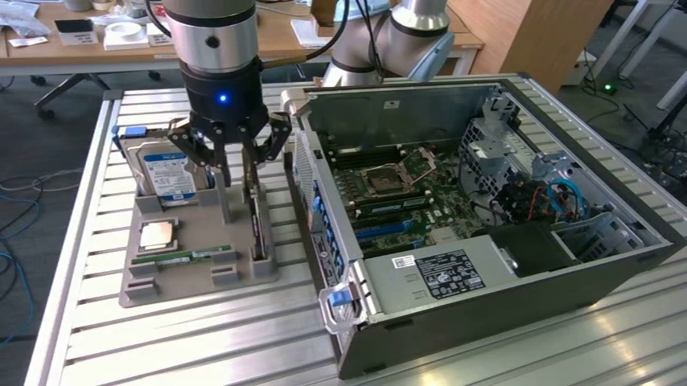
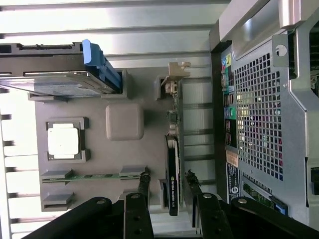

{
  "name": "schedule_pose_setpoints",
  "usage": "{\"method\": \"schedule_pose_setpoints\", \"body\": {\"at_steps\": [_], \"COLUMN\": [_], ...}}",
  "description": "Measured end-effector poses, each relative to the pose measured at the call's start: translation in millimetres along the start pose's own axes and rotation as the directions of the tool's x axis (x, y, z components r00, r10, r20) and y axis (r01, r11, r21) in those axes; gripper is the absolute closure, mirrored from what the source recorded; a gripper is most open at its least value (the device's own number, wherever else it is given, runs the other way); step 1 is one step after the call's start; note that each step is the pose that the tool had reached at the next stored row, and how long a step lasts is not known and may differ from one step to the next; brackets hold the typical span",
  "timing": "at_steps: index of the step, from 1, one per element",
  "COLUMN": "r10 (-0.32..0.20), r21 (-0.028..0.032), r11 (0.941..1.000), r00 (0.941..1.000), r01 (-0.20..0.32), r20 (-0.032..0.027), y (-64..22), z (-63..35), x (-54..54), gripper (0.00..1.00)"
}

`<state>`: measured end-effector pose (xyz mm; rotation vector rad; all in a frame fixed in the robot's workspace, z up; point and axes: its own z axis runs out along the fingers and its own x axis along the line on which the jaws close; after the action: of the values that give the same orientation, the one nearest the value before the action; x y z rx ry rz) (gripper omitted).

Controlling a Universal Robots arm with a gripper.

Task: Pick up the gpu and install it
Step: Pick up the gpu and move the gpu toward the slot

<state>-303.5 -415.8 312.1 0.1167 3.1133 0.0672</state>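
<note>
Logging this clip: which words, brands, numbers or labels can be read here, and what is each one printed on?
"NVIDIA" (probably; the rest of the line is too small): white print along the edge of the gpu.
Black label on the computer case's inner housing: white print, too small to read.
White sticker beside it: too small to read.
Blue-white label on the hard drive: blurred.
Rear-panel sticker on the case: unreadable.

A: What is hemming the gpu (image 2: 172,164) in?
B: The holder post is standing just beside it; the computer case is sitting farther off, leaving wider room there.
</note>
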Motion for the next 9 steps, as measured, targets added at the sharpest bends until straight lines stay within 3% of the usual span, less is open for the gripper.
{"method": "schedule_pose_setpoints", "body": {"at_steps": [9], "r10": [0.000], "r21": [0.0001], "r11": [1.0000], "r00": [1.0000], "r01": [0.000], "r20": [0.0000], "y": [-0.5], "z": [10.0], "x": [0.3], "gripper": [0.58]}}
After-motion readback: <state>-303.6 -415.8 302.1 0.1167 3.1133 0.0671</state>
